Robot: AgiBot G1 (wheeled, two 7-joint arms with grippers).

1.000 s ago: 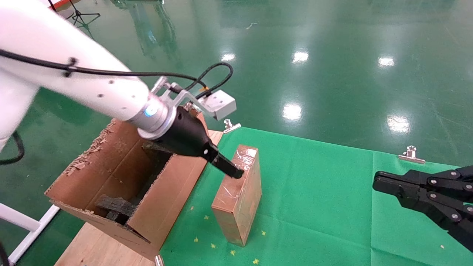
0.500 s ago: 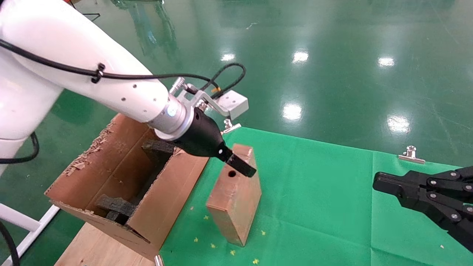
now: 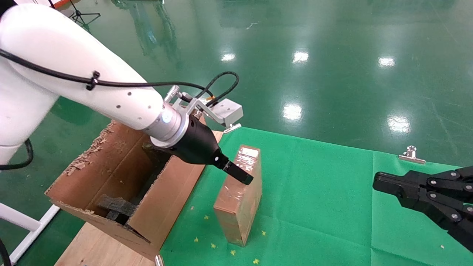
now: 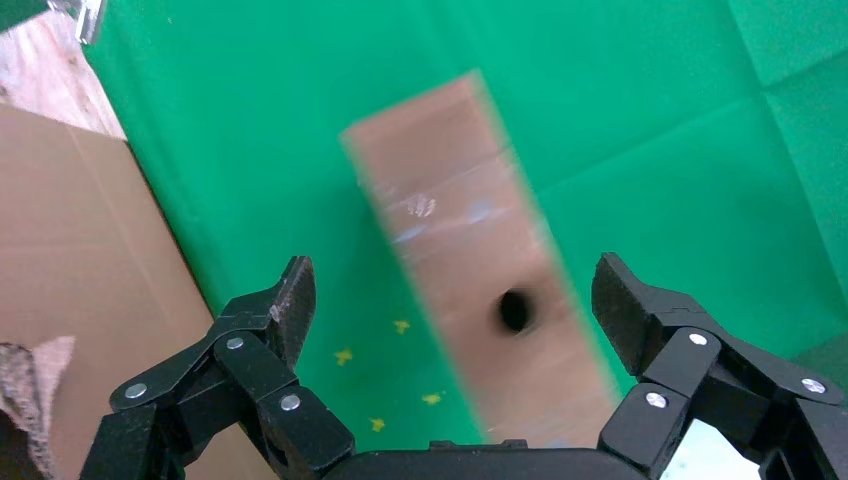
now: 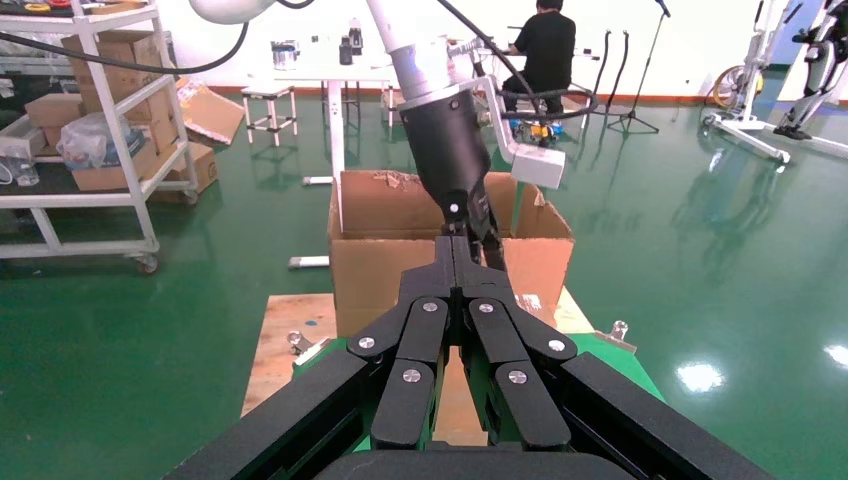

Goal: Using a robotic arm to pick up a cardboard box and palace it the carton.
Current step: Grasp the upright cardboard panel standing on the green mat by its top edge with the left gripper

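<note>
1. The robotic arm (image 3: 85, 83), the robot's left, reaches forward and down from the left, its left gripper (image 3: 240, 175) poised over the upper end of the cardboard box (image 3: 240, 194).
2. In the left wrist view the left gripper's fingers (image 4: 285, 305) are spread wide, one on each side of the box and clear of it; nothing is gripped.
3. The cardboard box stands on the green cloth (image 3: 317, 192), just beside the carton (image 3: 122, 184); a round hole (image 4: 514, 310) shows in its narrow face.
4. The carton sits at the cloth's left edge on a wooden board (image 3: 96, 245), flaps ragged, black foam (image 3: 114, 207) inside.
5. The right gripper (image 3: 380, 183) is parked low at the right, well apart from the box, fingers closed together and empty.
6. Metal clips (image 3: 411, 155) hold the cloth; the floor (image 3: 332, 55) is glossy green.
</note>
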